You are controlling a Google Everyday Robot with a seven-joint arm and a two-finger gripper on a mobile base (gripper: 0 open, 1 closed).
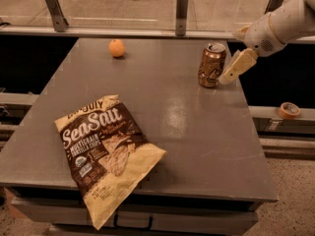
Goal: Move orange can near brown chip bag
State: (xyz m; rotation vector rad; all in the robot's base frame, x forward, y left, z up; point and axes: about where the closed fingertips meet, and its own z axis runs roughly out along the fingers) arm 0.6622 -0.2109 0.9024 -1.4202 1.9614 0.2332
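Observation:
The orange can stands upright near the back right of the grey table, copper-coloured with dark markings and a silver top. The brown chip bag lies flat at the front left, its lower end hanging over the table's front edge, far from the can. My gripper comes in from the right on a white arm and sits just to the right of the can, at about the can's height, very close to its side.
A round orange fruit sits at the back left of the table. A metal rail with posts runs behind the table. A roll of tape lies on a ledge to the right.

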